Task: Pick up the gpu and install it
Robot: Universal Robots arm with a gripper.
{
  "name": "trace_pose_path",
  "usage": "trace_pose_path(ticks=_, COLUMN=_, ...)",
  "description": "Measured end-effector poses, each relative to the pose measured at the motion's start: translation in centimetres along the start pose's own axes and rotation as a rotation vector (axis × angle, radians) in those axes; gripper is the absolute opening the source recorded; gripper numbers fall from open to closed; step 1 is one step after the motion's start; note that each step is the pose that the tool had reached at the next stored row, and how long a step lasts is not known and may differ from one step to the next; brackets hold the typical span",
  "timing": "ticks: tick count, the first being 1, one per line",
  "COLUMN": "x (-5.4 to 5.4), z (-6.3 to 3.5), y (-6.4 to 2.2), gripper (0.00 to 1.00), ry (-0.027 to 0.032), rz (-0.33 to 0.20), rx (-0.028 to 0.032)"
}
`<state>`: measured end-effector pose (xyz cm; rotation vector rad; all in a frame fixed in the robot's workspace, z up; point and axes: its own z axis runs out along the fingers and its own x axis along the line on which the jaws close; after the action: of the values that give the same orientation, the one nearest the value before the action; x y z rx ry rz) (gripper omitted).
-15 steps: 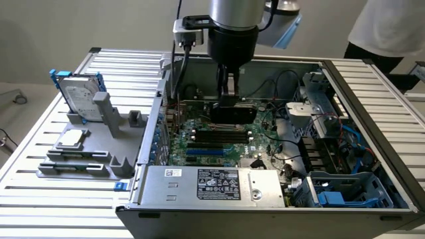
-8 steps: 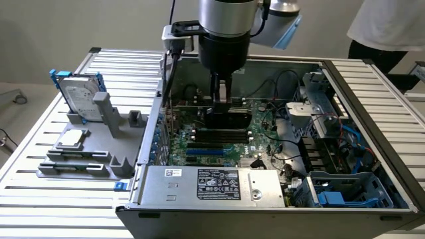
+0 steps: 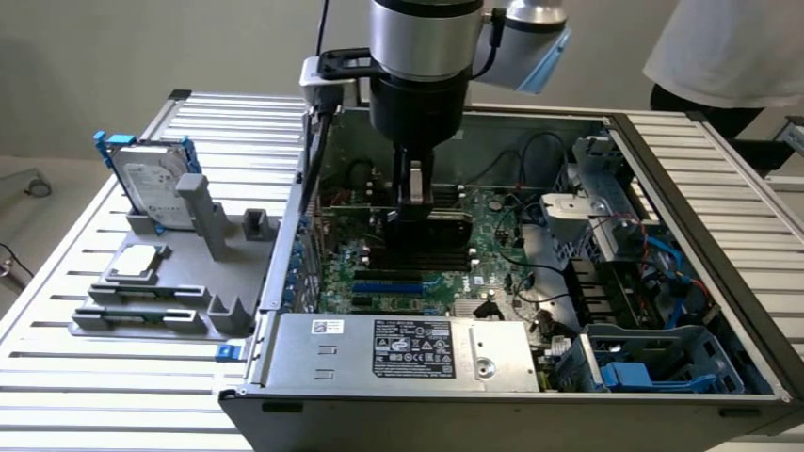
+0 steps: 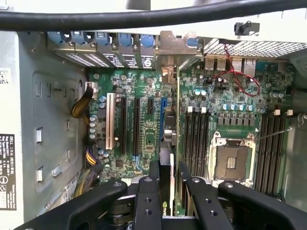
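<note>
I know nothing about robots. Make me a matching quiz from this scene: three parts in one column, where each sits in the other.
1 gpu
2 hard drive
3 power supply

A upright in the grey holder outside the case
B inside the case, against its wall
C gripped by the tool over the motherboard

Pairs: 1-C, 2-A, 3-B
</note>
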<state>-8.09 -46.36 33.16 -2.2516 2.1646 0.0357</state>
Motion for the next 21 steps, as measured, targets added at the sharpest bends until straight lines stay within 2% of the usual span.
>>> trace_pose_path(ticks=6, x=0.4, z=0.87, y=0.17, gripper=0.26, ry=-0.0029, rz=0.000, rx=0.0010)
trace_pose_path(ticks=14, x=0.5, z=1.95, y=0.31, gripper=0.26, ry=-0.0145, rz=0.017, rx=0.0029)
trace_pose_path(ticks=21, x=0.6, z=3.07, y=0.84, gripper=0.26, ry=-0.0203, rz=0.034, rx=0.0047)
